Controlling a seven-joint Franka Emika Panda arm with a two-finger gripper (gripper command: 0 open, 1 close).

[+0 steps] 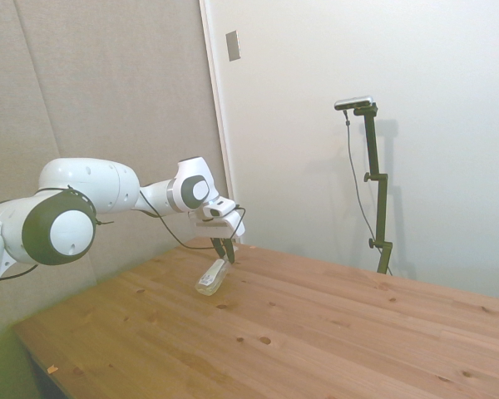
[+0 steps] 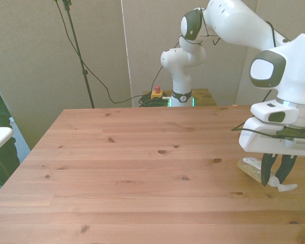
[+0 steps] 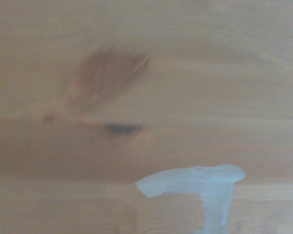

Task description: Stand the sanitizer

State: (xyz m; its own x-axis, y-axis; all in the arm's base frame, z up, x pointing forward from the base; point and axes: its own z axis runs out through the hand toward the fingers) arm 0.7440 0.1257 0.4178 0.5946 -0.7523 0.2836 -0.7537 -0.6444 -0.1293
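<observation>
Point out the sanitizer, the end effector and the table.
sanitizer [image 1: 210,280], side view, clear body
end effector [image 2: 275,179], front view, between fingertips
table [image 2: 142,152], front view, bare wood

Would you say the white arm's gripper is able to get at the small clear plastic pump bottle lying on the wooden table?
Probably yes: the gripper already has its fingers around the small clear plastic pump bottle near its white pump end, and nothing else on the wooden table is in the way.
</observation>
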